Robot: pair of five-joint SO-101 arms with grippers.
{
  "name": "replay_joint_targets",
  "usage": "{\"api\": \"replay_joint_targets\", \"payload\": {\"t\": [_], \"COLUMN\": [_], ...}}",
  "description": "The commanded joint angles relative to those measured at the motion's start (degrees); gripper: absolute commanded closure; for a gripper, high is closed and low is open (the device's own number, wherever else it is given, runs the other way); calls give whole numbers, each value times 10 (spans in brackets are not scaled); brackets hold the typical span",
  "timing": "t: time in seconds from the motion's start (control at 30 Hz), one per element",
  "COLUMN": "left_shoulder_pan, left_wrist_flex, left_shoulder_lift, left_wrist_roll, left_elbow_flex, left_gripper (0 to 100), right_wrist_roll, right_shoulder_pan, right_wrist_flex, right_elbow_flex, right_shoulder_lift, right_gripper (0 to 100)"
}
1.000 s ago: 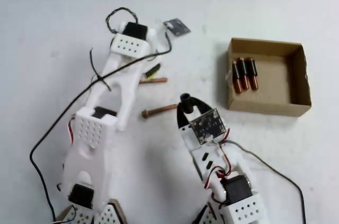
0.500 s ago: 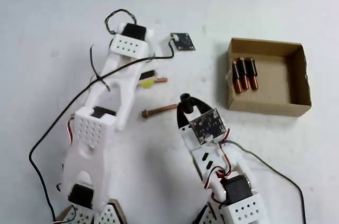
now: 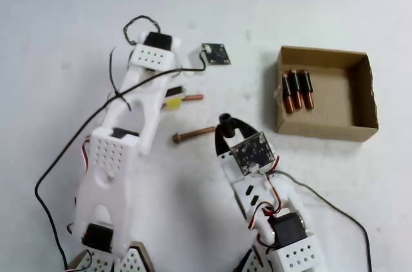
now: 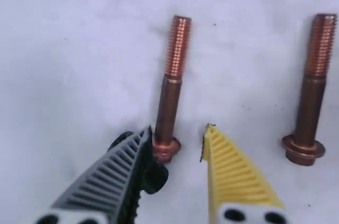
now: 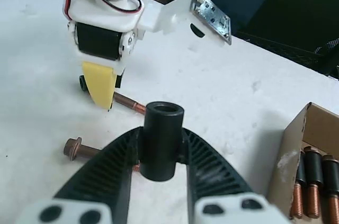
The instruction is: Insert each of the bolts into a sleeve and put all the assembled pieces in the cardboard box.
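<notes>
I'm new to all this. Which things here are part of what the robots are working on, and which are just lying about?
Part of the job:
bolt at the open left gripper
second bolt on the table
black sleeve held by the right gripper
cardboard box with three assembled pieces

Just lying about:
nothing; the black cable is part of the left arm

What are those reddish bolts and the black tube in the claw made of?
The bolts look like metal with a shiny copper-coloured finish, threads glinting. The sleeve is matte black: plastic or blackened metal, I cannot tell.
</notes>
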Motion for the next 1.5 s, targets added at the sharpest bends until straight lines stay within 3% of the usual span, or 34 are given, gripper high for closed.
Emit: {"api": "replay_joint_targets", "payload": {"t": [0.0,0.23,0.47,0.97,1.2,1.47], "left_shoulder_pan": [-4,-5,-3,15,16,16], "left_wrist_flex": [-9,-8,24,116,121,122], "left_shoulder_lift": [8,80,100,93,70,-56], "left_wrist_roll": [-5,-40,-41,-38,-37,-37], "left_elbow_flex": [-57,-113,-145,-149,-151,-23], "left_gripper": [817,832,982,978,978,978], "right_wrist_roll": [-3,-3,-3,-3,-3,-3], "right_shoulder_pan": [5,5,5,4,4,4], "right_wrist_flex": [1,1,1,1,1,1], "right_elbow_flex": [13,13,13,13,13,13], "right_shoulder_lift": [-5,-5,-5,-5,-5,-5], "right_gripper": [981,981,981,981,981,981]}}
